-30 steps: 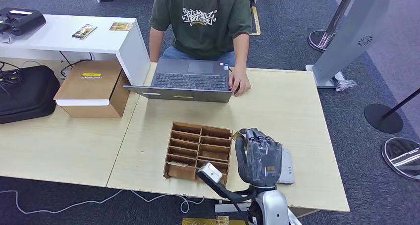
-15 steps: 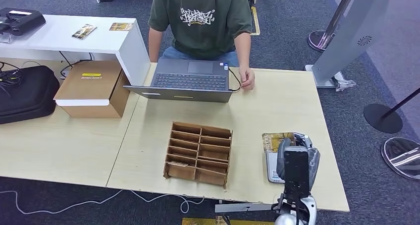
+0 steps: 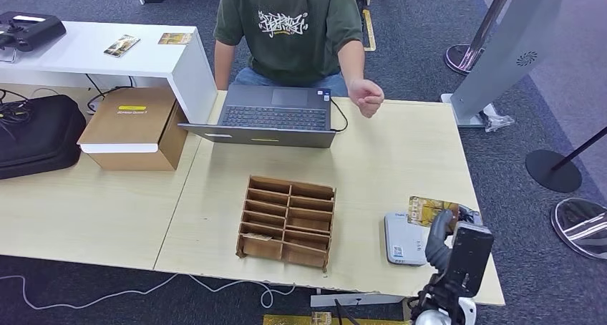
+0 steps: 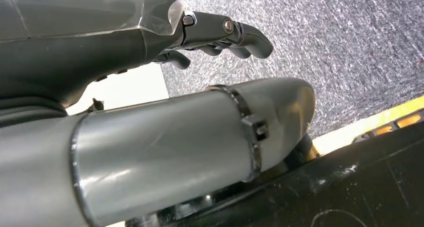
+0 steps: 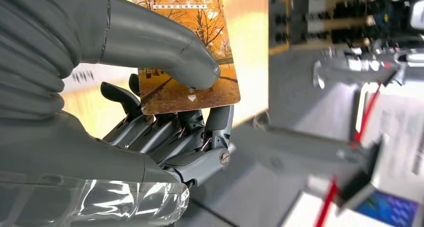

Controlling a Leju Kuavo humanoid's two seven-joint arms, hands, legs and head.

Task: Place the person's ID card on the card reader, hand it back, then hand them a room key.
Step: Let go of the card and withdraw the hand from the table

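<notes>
My right hand (image 3: 449, 233) is at the table's right front, just right of the white card reader (image 3: 401, 240). It pinches an orange card (image 3: 428, 209) with an autumn picture. In the right wrist view the card (image 5: 186, 62) reads HOTEL, and the thumb (image 5: 165, 47) presses it against the fingers. A person in a green shirt (image 3: 292, 26) sits behind the laptop, with a loosely closed hand (image 3: 366, 96) raised above the table's far edge. My left hand (image 4: 220, 32) hangs over grey carpet with its fingers loosely curled, holding nothing.
A wooden compartment rack (image 3: 288, 221) stands at the table's front middle. An open laptop (image 3: 275, 116) lies at the far edge. A cardboard box (image 3: 132, 128) and a black bag (image 3: 36, 132) are on the left table. A grey kiosk stand (image 3: 501, 53) is at the far right.
My right hand has swung from the wooden rack rightward past the card reader, carrying the orange card. The person's hand lifted off the table beside the laptop.
</notes>
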